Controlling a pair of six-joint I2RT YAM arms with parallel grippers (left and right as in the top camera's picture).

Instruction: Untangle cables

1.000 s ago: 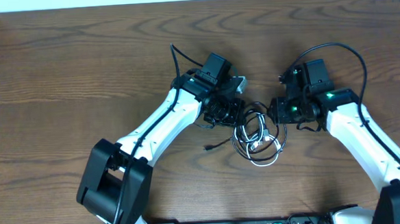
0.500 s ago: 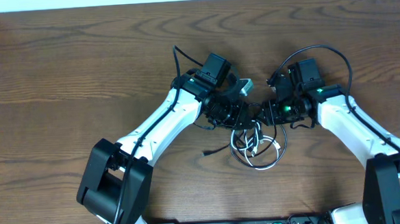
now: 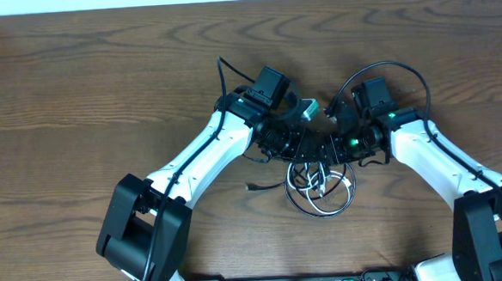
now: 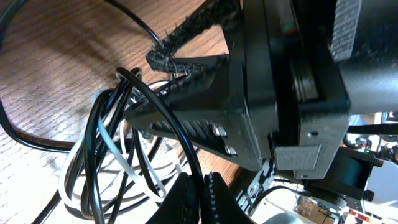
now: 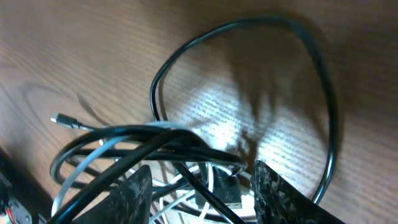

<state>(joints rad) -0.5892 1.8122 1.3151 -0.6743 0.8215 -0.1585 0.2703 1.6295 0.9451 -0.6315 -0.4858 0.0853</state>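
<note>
Nothing is separated yet — the black cable (image 4: 93,146) is pinched by the closed left gripper (image 4: 199,186) and is looped through the white cable (image 4: 127,160), with the right gripper (image 5: 200,173) held open astride both.

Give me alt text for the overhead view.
Two white robot arms meet over tangled black and white cables on a wooden table, left gripper and right gripper near the middle. A black plug end sticks out.
</note>
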